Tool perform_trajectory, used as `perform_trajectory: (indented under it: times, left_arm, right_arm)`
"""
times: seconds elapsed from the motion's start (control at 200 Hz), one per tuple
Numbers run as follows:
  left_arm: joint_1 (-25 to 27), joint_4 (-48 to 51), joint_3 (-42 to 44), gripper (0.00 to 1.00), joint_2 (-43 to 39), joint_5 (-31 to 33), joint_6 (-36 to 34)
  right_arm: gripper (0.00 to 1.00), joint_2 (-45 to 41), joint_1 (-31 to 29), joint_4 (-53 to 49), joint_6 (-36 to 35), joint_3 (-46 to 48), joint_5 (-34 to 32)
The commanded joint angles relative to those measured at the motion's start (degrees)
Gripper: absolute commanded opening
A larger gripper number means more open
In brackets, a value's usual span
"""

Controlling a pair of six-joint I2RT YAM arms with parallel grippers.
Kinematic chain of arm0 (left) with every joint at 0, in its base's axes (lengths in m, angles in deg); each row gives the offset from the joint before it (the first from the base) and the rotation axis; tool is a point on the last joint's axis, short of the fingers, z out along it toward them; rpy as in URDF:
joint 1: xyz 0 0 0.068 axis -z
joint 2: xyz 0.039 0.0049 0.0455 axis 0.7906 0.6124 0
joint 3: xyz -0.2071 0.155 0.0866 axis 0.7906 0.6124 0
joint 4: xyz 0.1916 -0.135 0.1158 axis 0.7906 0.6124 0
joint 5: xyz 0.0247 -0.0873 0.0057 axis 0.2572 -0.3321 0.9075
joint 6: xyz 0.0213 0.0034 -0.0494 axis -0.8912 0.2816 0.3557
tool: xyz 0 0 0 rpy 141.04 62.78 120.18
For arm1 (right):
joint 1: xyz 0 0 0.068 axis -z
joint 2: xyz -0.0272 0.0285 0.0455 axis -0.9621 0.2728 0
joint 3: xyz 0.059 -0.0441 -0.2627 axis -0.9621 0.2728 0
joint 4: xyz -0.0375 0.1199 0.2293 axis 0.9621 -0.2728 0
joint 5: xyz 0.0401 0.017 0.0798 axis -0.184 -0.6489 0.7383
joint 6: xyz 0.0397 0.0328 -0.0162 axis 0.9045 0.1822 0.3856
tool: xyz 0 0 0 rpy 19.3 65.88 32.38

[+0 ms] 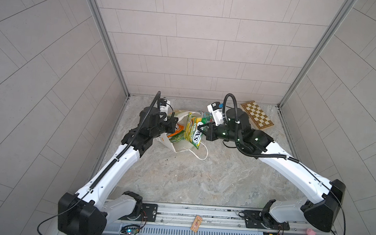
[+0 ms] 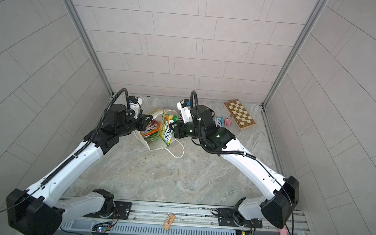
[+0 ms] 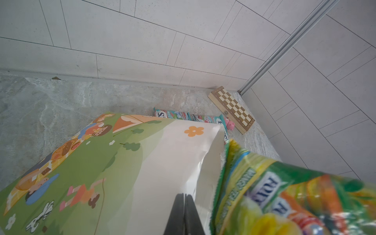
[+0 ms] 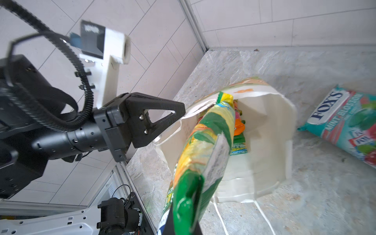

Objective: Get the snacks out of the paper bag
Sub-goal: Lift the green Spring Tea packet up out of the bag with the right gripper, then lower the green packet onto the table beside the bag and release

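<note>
The white paper bag lies tilted on the table, its mouth facing my right arm. My left gripper is shut on the bag's rim. My right gripper is shut on a green-yellow snack packet that sticks partway out of the mouth. An orange packet and a green one remain inside. Two teal packets lie on the table behind the bag.
A folded chessboard lies at the back right with a pink toy pig beside it. Another pink pig sits at the front right edge. The bag's cord handle trails on the marble table.
</note>
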Motion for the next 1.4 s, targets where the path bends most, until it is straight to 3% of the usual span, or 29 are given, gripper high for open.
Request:
perform_trajectory:
  times: [0.0,0.265,0.495,0.671,1.151,1.396]
  left_arm:
    - [0.0,0.8,-0.9,0.00,-0.7,0.2,-0.1]
    - [0.0,0.9,-1.0,0.00,-1.0,-0.6,-0.6]
    - [0.0,0.9,-1.0,0.00,-1.1,-1.1,-0.8]
    - [0.1,0.9,-0.9,0.00,-1.3,-1.4,-1.0]
    - [0.1,0.9,-1.0,0.00,-1.7,-2.1,-1.4]
    - [0.0,1.0,-1.0,0.00,-1.7,-2.2,-1.6]
  right_arm:
    - [0.00,-5.5,3.2,-2.6,-3.3,0.8,-1.0]
    - [0.00,-12.5,16.1,-7.7,-4.9,5.4,1.9]
    - [0.00,-10.2,22.9,-8.5,-8.9,11.5,4.0]
    - [0.00,-4.7,23.2,-4.5,-10.5,14.8,6.1]
    - [0.00,14.3,18.0,12.9,-1.0,13.9,17.4]
    - [0.00,20.6,17.4,18.2,1.3,14.5,20.0]
